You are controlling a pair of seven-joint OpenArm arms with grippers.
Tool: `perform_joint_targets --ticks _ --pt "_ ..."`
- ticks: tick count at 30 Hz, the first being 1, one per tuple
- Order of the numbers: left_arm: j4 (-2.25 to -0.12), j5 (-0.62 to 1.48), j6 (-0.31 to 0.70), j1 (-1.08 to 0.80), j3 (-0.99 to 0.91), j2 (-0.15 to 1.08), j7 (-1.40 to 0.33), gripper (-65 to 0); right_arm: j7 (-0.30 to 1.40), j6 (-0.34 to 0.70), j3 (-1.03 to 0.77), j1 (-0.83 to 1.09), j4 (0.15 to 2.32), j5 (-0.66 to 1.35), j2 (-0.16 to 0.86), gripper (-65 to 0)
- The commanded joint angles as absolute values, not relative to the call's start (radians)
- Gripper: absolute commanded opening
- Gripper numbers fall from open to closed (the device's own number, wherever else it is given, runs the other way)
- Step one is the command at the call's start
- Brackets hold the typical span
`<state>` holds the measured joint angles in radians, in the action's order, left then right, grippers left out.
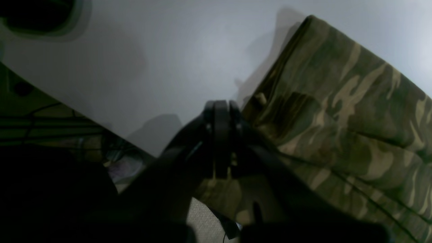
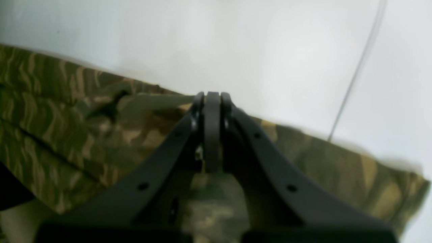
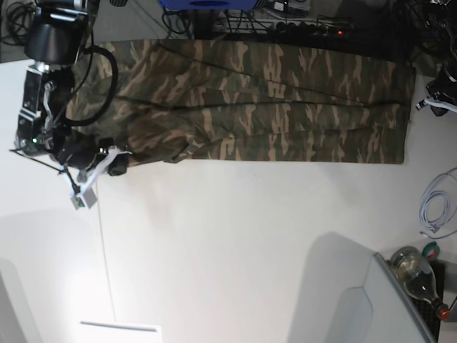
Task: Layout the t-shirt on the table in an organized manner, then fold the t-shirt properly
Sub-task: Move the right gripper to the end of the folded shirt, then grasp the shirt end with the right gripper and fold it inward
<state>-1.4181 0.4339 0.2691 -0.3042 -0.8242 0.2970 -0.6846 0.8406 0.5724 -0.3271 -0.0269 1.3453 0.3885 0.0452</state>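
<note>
- Camo t-shirt (image 3: 257,100) is stretched out as a long band across the far side of the table (image 3: 235,236), olive, brown and tan print, with a few long creases running along it.
- Its near edge is pretty straight on the white top, except for a bunched lump at the end by the right gripper (image 2: 212,101).
- In the right wrist view, that gripper's jaws are pressed fully together right at the hem of the cloth; looks like it's pinching the edge, though the shot is blurry enough that I wouldn't swear to it.
- Left gripper (image 1: 221,108) is clamped tight too, sitting at the shirt's other end, with fabric draped just below the fingertips.
- Thin dark seam (image 2: 357,67) runs across the tabletop.
- Bottle (image 3: 418,275) lies in the near corner, beside a coiled white cable (image 3: 435,207).
</note>
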Motion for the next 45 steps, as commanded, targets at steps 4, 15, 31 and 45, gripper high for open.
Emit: perform_joint_targets --ticks 4,15,31,45 --pt "-1.419 0.438 0.272 -0.305 -0.832 0.334 -0.665 -65.0 0.921 0.575 -0.335 0.035 1.534 0.407 0.022 -64.8" --pt "-1.371 0.438 0.272 -0.295 -0.832 0.348 -0.662 -65.0 0.986 0.575 -0.328 0.297 1.873 0.409 -0.022 -64.8" --pt "-1.372 0.438 0.272 -0.292 -0.823 0.348 -0.662 -65.0 0.869 0.575 -0.249 0.421 1.695 0.453 -0.041 -64.8" --pt "-1.372 0.438 0.272 -0.292 -0.822 0.346 -0.662 -65.0 0.865 0.568 -0.071 0.450 1.698 0.539 -0.033 -65.0"
